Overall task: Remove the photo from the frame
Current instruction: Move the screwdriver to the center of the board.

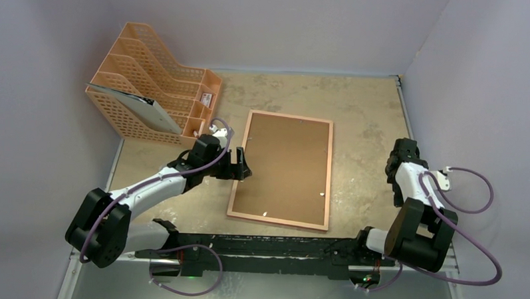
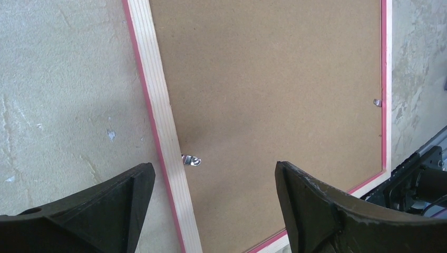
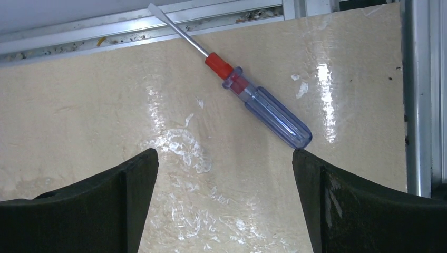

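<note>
Directly above frame (image 2: 159, 110) edge, left gripper (image 2: 214, 171).

I could read no text, brand, number or sign in any of the three views. The nearest thing I found was a small pale label (image 1: 207, 98) at the low front end of the orange mesh file rack (image 1: 151, 86), and it was too small for me to make out. The fibreboard back of the frame (image 1: 282, 167) and the clear blue handle of the screwdriver (image 3: 263, 108) showed me no lettering.
</note>
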{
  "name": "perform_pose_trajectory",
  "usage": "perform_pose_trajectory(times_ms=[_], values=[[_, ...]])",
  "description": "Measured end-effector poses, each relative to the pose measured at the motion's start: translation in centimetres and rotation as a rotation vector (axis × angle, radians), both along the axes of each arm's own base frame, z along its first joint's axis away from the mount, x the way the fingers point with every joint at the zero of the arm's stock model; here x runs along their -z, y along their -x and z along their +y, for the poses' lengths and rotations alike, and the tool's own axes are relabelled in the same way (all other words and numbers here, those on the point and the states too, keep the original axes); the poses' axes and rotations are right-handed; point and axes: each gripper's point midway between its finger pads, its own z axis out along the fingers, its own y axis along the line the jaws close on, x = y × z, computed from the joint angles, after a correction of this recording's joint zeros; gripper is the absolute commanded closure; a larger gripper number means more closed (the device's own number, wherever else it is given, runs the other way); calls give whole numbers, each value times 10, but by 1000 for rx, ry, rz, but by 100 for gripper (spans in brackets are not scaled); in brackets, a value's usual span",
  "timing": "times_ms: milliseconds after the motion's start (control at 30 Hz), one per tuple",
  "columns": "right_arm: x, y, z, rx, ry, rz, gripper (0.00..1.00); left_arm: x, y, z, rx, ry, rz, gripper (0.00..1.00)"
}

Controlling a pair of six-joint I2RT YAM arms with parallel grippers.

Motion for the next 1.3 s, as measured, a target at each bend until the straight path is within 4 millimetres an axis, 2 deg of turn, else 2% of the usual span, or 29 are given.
perform_pose_trajectory(times_ms=[167,533,733,967,1300], values=[[-1,8,-3,51,12,2,1,0,1,-1,3,3,2,12],[1,20,-24,123,36,23,1,-1,2,-2,12,10,4,12],[10,15,-35,83,47,59,2,2,2,-2,13,6,14,12],[32,10,-34,29,18,96,4,5,3,-2,14,2,22,12],[38,2,-33,1,-1,66,6,5,3,-2,14,2,22,12]])
